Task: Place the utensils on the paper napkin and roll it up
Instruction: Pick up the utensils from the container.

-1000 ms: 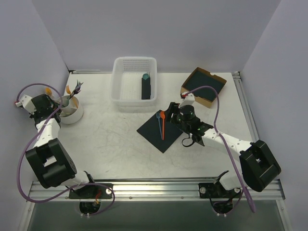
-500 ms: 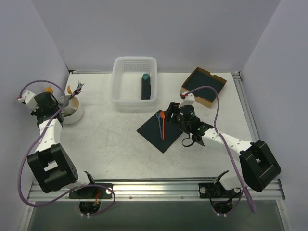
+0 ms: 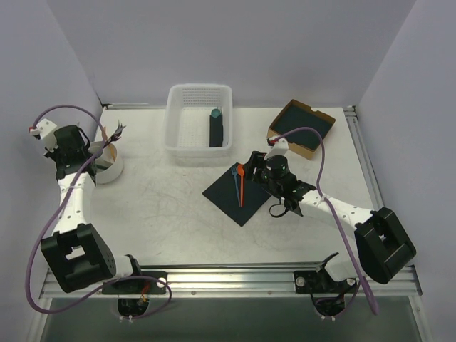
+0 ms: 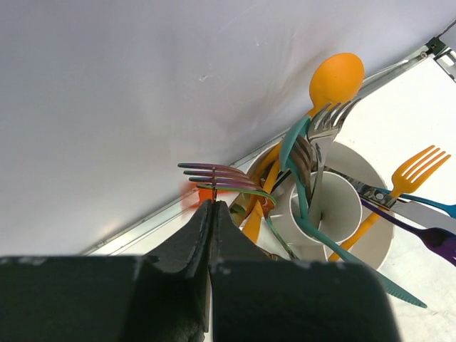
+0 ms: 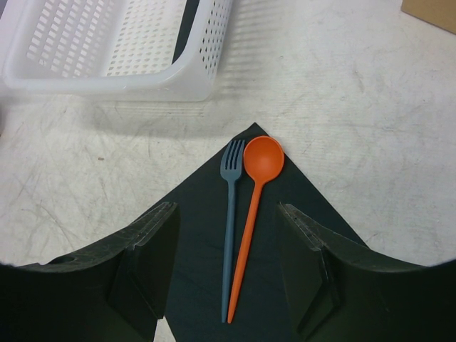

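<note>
lately, left gripper is lifted off cup, pinched on orange sliver, likely meant for napkin; right gripper is held spread.

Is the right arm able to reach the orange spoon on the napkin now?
Probably yes. The right gripper hangs open over the napkin, and the orange spoon lies uncovered below it. Only the blue fork lies close beside the spoon, so it could be caught too.
</note>
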